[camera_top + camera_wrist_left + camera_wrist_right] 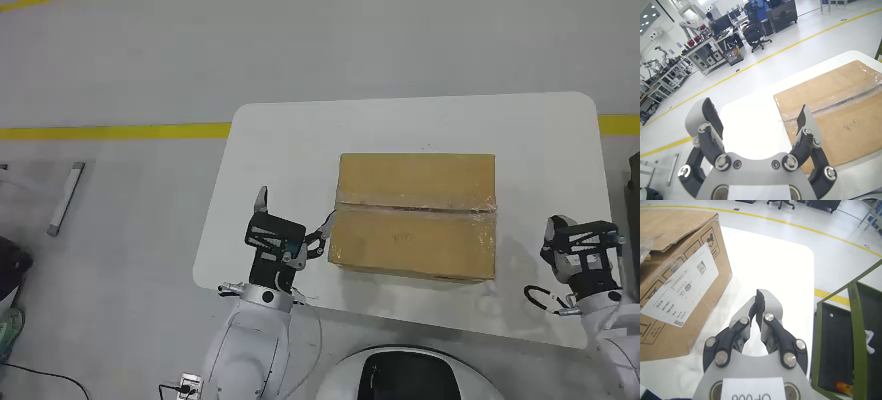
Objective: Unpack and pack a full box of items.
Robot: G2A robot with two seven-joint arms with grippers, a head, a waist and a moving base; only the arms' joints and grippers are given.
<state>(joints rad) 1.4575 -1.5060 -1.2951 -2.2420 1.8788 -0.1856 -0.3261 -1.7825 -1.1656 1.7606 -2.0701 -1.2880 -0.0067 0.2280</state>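
Lying rightward of your released left gripper (pixel 294 210), the box (pixel 417 216) runs crosswise; your clenched right gripper (pixel 757 302) sits farther.

This is a robotics lab on an open industrial floor; the pale glossy floor (pixel 810 24) carries a painted yellow line (pixel 755 63); beyond the line stand desks with dark monitors (pixel 722 22) and black office chairs (pixel 755 36); a white robot arm (pixel 683 25) rises over an aluminium-framed cabinet (pixel 702 55); smaller robot arms (pixel 655 64) sit by metal racks (pixel 664 79); the white bench (pixel 753 123) stands in the open space.
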